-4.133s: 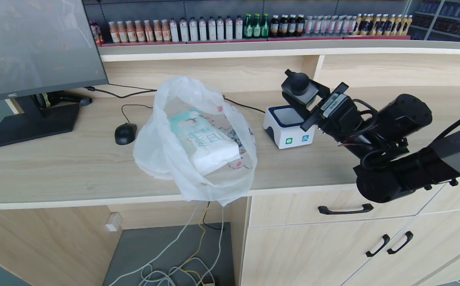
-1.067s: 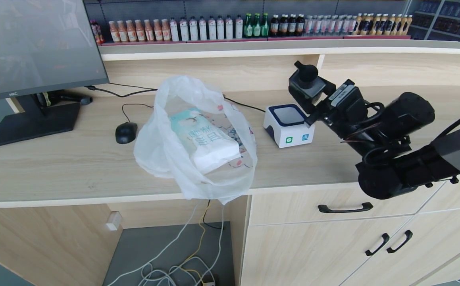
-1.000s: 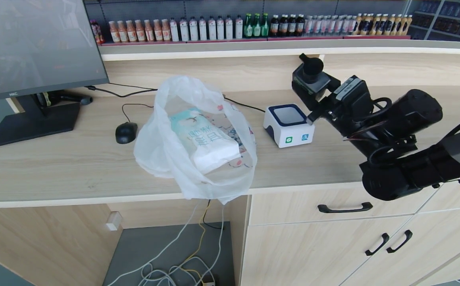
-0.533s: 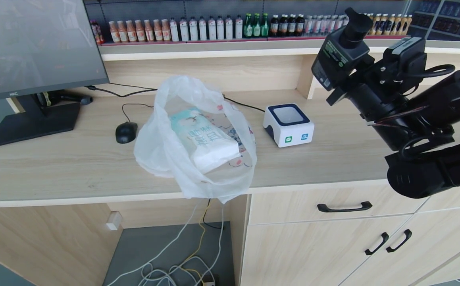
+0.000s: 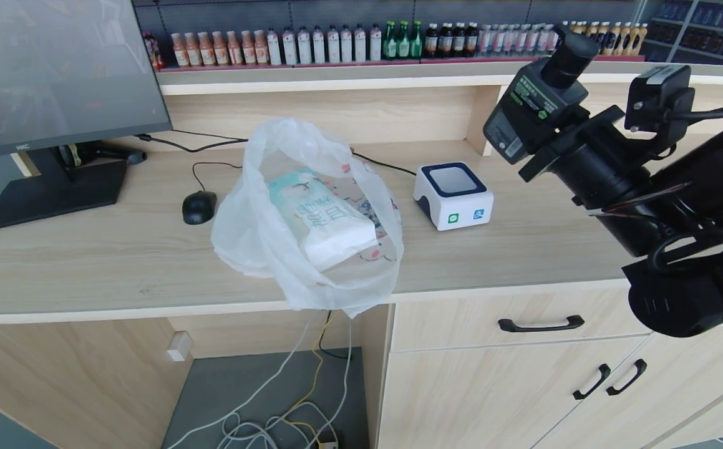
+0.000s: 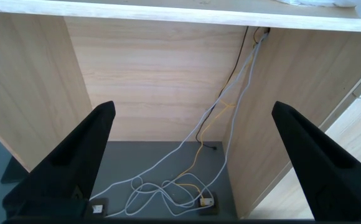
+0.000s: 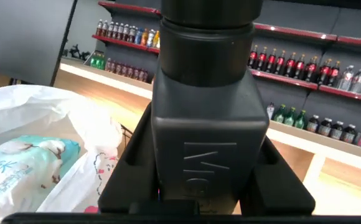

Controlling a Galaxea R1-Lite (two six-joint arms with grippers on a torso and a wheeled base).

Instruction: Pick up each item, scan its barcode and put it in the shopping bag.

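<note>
My right gripper (image 5: pixel 554 138) is shut on a black square bottle (image 5: pixel 525 107) with a black cap, held tilted in the air above and to the right of the white barcode scanner (image 5: pixel 455 196). In the right wrist view the bottle (image 7: pixel 205 130) stands close between the jaws. The translucent shopping bag (image 5: pixel 302 218) lies on the counter left of the scanner, with a tissue pack (image 5: pixel 320 218) inside; the bag (image 7: pixel 37 112) also appears past the bottle. My left gripper (image 6: pixel 193 168) hangs open below the counter, over floor cables.
A monitor (image 5: pixel 55 68) and a mouse (image 5: pixel 198 207) sit on the counter's left. The raised back ledge (image 5: pixel 336 78) carries a row of bottles (image 5: pixel 398 40). Drawers with black handles (image 5: pixel 542 324) are below at the right. Cables (image 6: pixel 187 186) lie under the counter.
My right gripper has lifted the black bottle from just above the scanner up and to the right, tilting it. The bag and scanner have stayed in place.
</note>
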